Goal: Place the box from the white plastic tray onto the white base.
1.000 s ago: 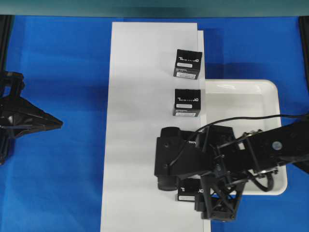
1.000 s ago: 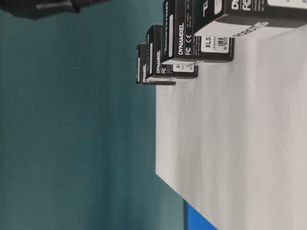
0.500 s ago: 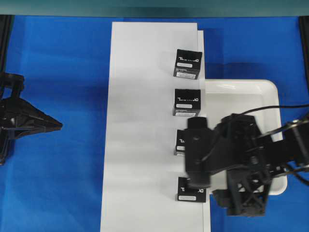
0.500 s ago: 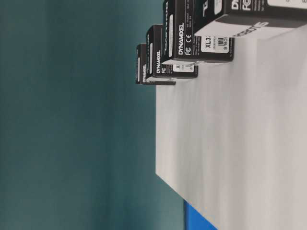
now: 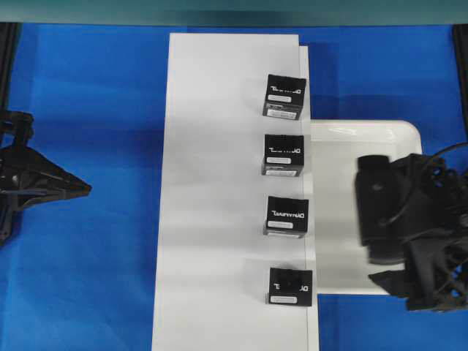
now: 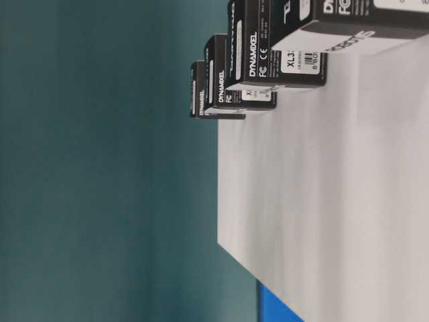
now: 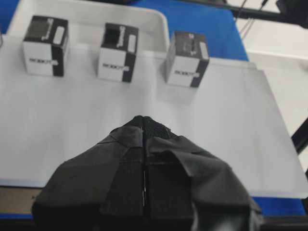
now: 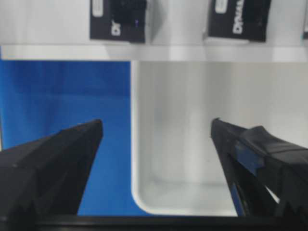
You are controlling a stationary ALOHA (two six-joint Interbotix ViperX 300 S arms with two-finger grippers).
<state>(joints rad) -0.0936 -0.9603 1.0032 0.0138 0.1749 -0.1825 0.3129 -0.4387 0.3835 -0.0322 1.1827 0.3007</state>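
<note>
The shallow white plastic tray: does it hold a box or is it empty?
Empty where visible: the shallow white plastic tray shows only bare floor; the right gripper hides part.

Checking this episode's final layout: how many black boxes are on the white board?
4, in a column along the white base's right edge: far box, second box, third box, nearest box. The right arm covers part of the white plastic tray, possibly hiding more.

White base (image 5: 219,190): lies lengthwise mid-table, 4 cartons in a row along its right edge; the box (image 5: 289,286) is nearest me, lettered cartons (image 5: 287,216) behind it. White plastic tray (image 5: 344,161): just right of the base. My right gripper (image 5: 409,281) over the tray's near right corner; my left gripper (image 5: 82,189) left of the base, well apart
</note>
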